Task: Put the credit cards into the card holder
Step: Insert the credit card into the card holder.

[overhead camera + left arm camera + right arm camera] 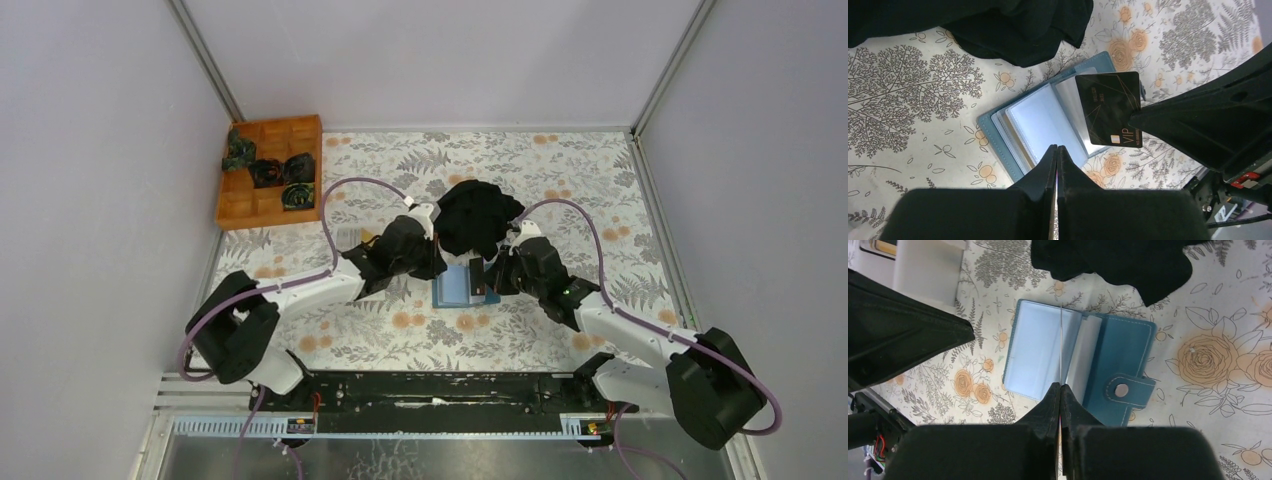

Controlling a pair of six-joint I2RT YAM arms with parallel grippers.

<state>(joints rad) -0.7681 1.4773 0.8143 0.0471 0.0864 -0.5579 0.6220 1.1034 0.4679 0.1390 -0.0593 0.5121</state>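
One card holder (458, 287) lies open on the table between the arms, long axis left to right. One black card (1109, 107) — clamped in the right gripper (1060, 386) — stands over its pages, pointing away from that gripper. The right wrist view shows it edge-on, the left wrist view its face. The left gripper (1057, 151) is pressed together.

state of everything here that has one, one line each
card holder: open, lying flat
black card: gripped at one edge, over the open holder, not in a sleeve
right end effector: shut on black card
left end effector: shut, over the open holder
black cloth: crumpled in a heap
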